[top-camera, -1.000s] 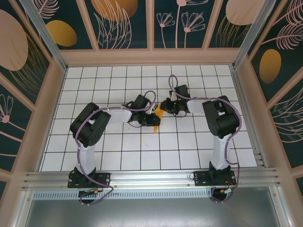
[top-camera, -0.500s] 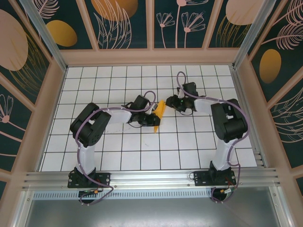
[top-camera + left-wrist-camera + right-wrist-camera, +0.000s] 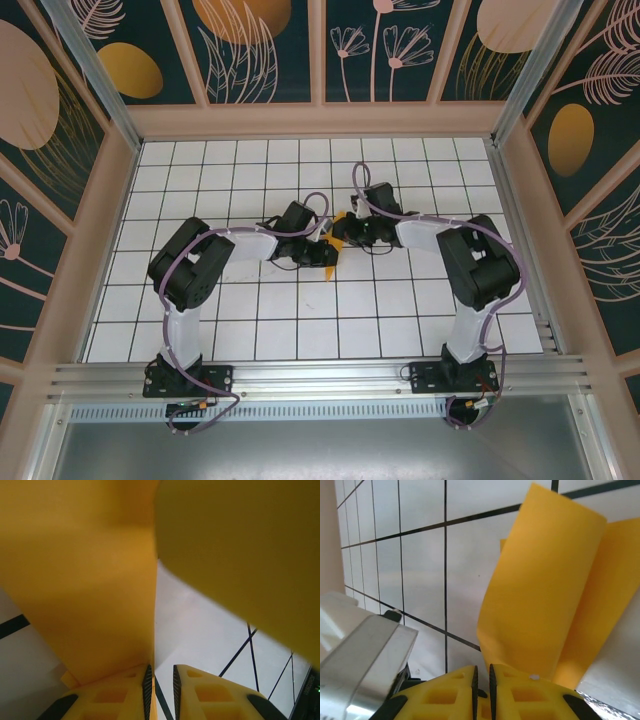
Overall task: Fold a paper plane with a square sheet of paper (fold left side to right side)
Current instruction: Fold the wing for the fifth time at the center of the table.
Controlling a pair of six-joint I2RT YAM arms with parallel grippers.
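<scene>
two grippers meet at the middle of the grid surface (image 3: 250,310), with the square sheet of paper (image 3: 545,580) lying on it between them, partly doubled over. the left gripper (image 3: 161,672), jaws almost together, looks nipped on one edge, likely to anchor it. the right gripper (image 3: 481,669) is pinched on the other flap, probably to carry the fold across.
</scene>
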